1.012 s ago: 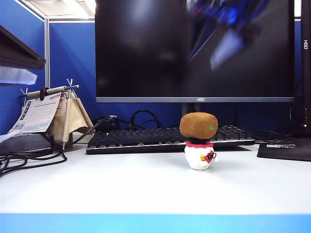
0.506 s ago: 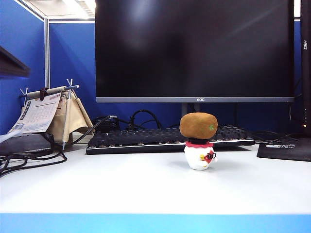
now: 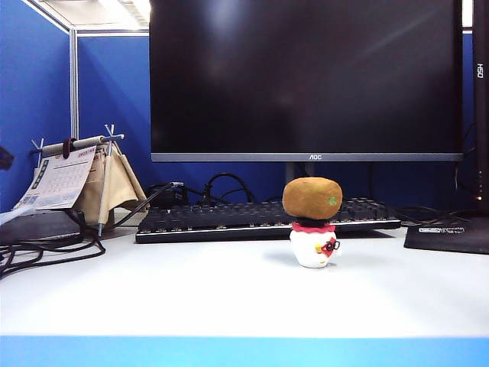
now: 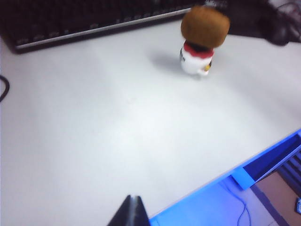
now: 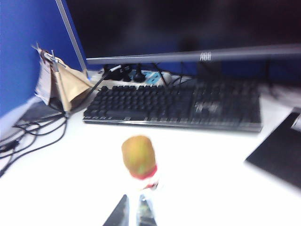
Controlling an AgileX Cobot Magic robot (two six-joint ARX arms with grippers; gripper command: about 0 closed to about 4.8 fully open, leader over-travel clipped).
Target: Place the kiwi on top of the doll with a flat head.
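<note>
The kiwi (image 3: 312, 198) sat on the flat black top of the doll with a flat head (image 3: 314, 245), right of centre in the exterior view, on the white tabletop (image 3: 191, 290) just in front of the black keyboard (image 3: 260, 218). The fruit lay level, wider than the figurine beneath it, with its small green mark turned toward the right edge of the frame. The doll stood upright, its red frill showing directly under the kiwi.

Behind them rose the dark AOC monitor (image 3: 306, 76). At the left of the exterior view a desk calendar (image 3: 65, 180) stood near black cables (image 3: 46, 252), and a black mouse pad (image 3: 451, 233) lay at the right edge.

Only a small dark bit of one arm showed at the left edge of the exterior view. In the left wrist view the left tool (image 4: 131, 212) appeared as a dark tip with its fingers pressed together, empty, over bare tabletop and well apart from the stacked kiwi (image 4: 205, 26) and doll (image 4: 196, 59). In the blurred right wrist view the right tool (image 5: 134, 214) had its fingers drawn nearly together, holding nothing, with the kiwi (image 5: 138, 155) and doll (image 5: 146, 181) just beyond them.
</note>
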